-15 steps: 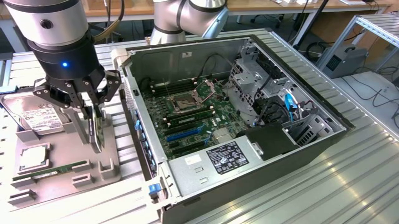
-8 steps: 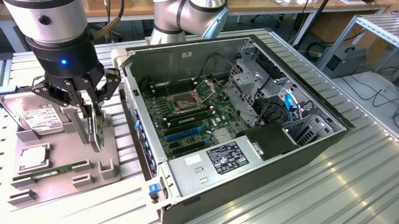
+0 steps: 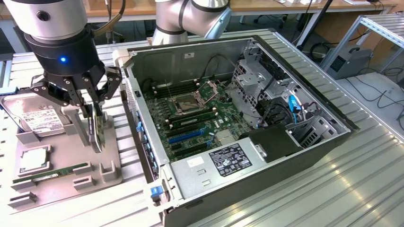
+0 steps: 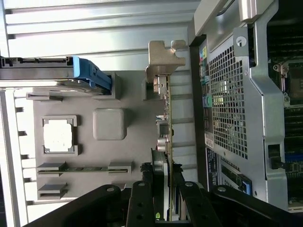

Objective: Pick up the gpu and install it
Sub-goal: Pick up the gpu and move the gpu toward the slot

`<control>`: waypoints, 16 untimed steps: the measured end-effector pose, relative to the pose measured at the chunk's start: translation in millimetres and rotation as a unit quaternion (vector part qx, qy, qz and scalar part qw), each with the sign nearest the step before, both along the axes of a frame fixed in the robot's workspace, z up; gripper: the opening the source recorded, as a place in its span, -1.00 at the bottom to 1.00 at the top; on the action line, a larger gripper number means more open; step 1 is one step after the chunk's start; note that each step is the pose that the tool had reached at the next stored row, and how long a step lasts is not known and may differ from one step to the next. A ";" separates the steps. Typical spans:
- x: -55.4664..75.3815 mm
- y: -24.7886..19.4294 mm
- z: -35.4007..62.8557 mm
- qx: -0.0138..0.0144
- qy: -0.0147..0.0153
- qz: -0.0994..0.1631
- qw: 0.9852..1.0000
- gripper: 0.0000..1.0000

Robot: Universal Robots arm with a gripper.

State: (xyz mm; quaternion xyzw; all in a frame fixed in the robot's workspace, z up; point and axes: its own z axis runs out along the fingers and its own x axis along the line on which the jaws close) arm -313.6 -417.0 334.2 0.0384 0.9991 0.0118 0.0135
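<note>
The end effector (image 3: 93, 100) is closed on the top edge of the gpu (image 3: 96, 130), which hangs on edge above the grey tray (image 3: 60, 187) at centre left. The card looks light, stiff and fragile, so holding its bare board edge, clear of components, seems wise.

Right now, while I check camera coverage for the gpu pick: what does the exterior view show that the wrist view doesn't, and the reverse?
Exterior view adds the open case's drive cage, blue cable and power supply label. Wrist view adds the case's perforated rear panel face-on. Both share the gripper holding the upright gpu above the grey tray, with the hard drive, processor and memory stick lying in it.
</note>
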 end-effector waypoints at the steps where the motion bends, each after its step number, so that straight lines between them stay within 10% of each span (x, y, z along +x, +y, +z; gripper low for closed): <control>1: 0.0 0.0 0.6 0.000 0.000 0.000 1.000 -0.47; 16: 0.0 0.0 9.4 0.000 0.000 0.000 1.000 -0.47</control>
